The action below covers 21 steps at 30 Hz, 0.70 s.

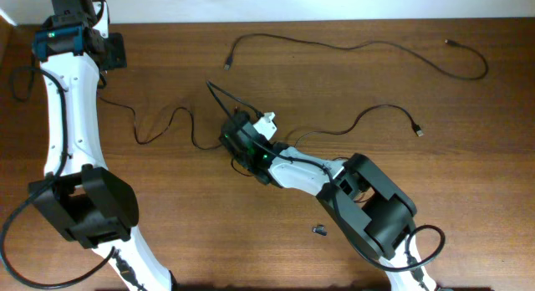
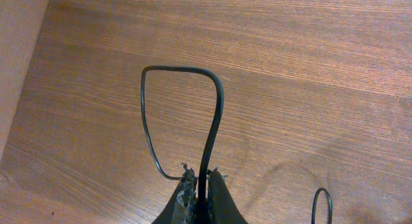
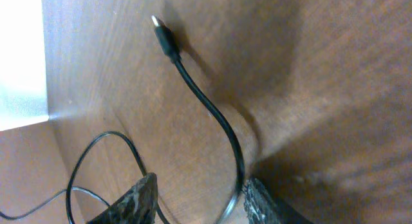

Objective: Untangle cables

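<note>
Several thin black cables lie on the wooden table. One [image 1: 351,48] runs along the far side from a plug near the middle to the far right. One [image 1: 368,115] runs from a plug at the right toward the centre. One [image 1: 155,128] snakes from the left toward the centre. My left gripper [image 1: 114,50] is at the far left, shut on a cable [image 2: 215,102] that loops out in front of its jaws [image 2: 205,176]. My right gripper [image 1: 237,129] is at the centre over crossing cables. Its jaws [image 3: 199,198] are open, and a cable [image 3: 212,111] with a plug end passes between them, close to the right finger.
A tiny dark loose piece [image 1: 320,230] lies near the front, beside the right arm. Thicker robot cables loop at the left edge [image 1: 17,82] and the front right [image 1: 428,245]. The table's far edge meets a white wall.
</note>
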Each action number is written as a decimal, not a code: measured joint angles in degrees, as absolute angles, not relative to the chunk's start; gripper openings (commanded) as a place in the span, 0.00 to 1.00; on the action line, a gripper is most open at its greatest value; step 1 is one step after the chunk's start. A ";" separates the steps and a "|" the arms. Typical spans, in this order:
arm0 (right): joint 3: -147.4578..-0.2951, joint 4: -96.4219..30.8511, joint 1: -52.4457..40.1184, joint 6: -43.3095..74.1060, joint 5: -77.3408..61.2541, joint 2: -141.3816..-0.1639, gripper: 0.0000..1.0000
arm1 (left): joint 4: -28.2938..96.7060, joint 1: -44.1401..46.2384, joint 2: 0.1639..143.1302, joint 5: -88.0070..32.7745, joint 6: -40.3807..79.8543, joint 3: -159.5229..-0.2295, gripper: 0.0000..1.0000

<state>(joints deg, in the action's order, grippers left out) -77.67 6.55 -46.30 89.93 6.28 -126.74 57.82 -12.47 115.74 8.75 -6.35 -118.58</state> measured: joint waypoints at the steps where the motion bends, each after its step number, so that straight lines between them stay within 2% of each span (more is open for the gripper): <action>1: -77.67 8.08 -46.30 90.08 6.44 -127.61 0.20 | 57.82 -12.47 115.74 8.73 -6.35 -118.58 0.00; 2: -77.76 8.49 -46.30 90.17 6.50 -128.01 0.08 | 57.82 -12.47 115.74 8.73 -6.35 -118.58 0.00; 3: -77.65 8.49 -46.30 90.00 6.50 -128.25 0.04 | 57.84 -12.47 115.74 8.73 -6.35 -118.58 0.00; 6: -77.56 9.50 -46.30 88.25 6.46 -128.97 0.04 | 57.84 -12.47 115.74 8.73 -6.35 -118.58 0.00; 12: -77.54 9.87 -44.62 73.93 5.52 -128.95 0.04 | 59.53 -12.47 115.74 7.79 -6.35 -118.58 0.00; 16: -76.34 6.74 -37.01 62.11 4.43 -124.79 0.04 | 60.10 -12.47 115.77 6.07 -6.35 -118.58 0.00; 21: -76.16 -1.34 -25.23 54.26 4.43 -108.49 0.04 | 60.34 -12.45 115.77 -5.52 -6.33 -118.58 0.00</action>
<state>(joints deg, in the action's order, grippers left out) -76.16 -1.34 -25.23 54.26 4.43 -108.49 60.34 -12.45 115.77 -5.52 -6.33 -118.58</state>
